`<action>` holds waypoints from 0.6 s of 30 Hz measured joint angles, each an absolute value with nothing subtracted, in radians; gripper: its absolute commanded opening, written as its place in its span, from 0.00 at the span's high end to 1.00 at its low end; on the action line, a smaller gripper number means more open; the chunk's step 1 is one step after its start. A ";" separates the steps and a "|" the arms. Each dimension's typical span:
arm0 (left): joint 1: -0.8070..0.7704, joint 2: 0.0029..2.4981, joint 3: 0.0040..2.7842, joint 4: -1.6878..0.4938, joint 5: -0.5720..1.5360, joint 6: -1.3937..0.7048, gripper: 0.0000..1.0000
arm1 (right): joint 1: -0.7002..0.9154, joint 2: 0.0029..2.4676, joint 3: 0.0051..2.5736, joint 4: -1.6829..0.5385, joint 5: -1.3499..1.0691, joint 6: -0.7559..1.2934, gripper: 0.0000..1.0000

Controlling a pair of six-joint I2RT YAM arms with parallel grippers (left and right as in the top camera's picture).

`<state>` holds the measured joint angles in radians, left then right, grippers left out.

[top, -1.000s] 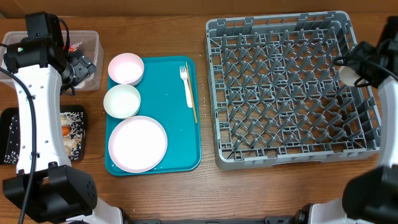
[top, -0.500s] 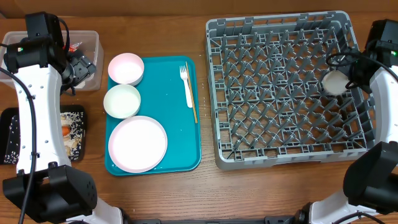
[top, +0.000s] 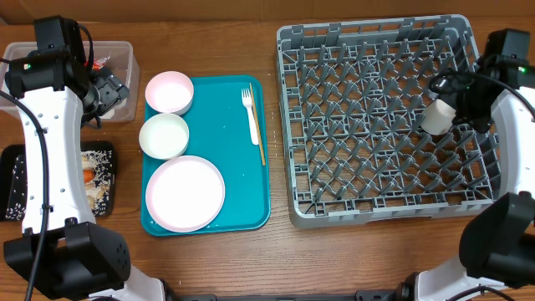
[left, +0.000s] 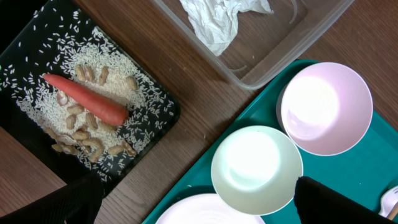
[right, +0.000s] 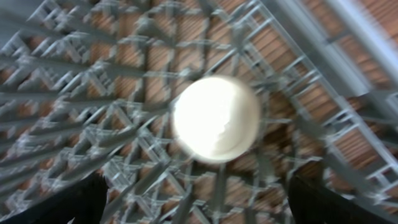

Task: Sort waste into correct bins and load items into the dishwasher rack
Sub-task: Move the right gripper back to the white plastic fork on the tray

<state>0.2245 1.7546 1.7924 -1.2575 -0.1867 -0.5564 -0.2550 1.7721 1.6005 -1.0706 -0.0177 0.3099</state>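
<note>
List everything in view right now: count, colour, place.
dishwasher rack: one, grey, table's right
cup: one, white, inside the rack, right side
teal tray: one, teal, left of the rack
plate: one, whitish-pink, teal tray's near end
bowls: two, white bowl and pink bowl, on the teal tray beyond the plate
fork: one, white, teal tray's right edge
wooden stick: one, tan, beside the fork
clear tub: one, clear, far left corner
napkin: one, white, in the tub
red wrapper: one, red, in the tub
black tray: one, black, left edge
carrot: one, orange, in the black tray
rice and food scraps: scattered, white and beige, around the carrot
left gripper: one, black, open left of the bowls
right gripper: one, black, open above the cup
</note>
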 measured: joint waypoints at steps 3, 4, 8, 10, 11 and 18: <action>0.224 1.755 1.792 -1.258 -0.187 -0.557 0.00 | -0.211 1.725 1.611 -1.077 -0.076 0.310 0.04; 0.224 1.755 1.792 -1.258 -0.187 -0.557 0.00 | -0.186 1.700 1.617 -1.075 -0.102 0.310 0.04; 0.224 1.755 1.792 -1.258 -0.187 -0.557 0.00 | -0.021 1.573 1.645 -1.029 -0.196 0.310 0.08; 0.224 1.755 1.792 -1.258 -0.187 -0.556 0.00 | 0.083 1.528 1.658 -0.993 -0.223 0.310 0.10; 0.224 1.755 1.792 -1.257 -0.187 -0.557 0.00 | 0.141 1.513 1.663 -0.973 -0.233 0.309 0.12; 0.224 1.755 1.792 -1.258 -0.187 -0.557 0.00 | 0.504 1.591 1.669 -0.860 -0.110 0.310 0.18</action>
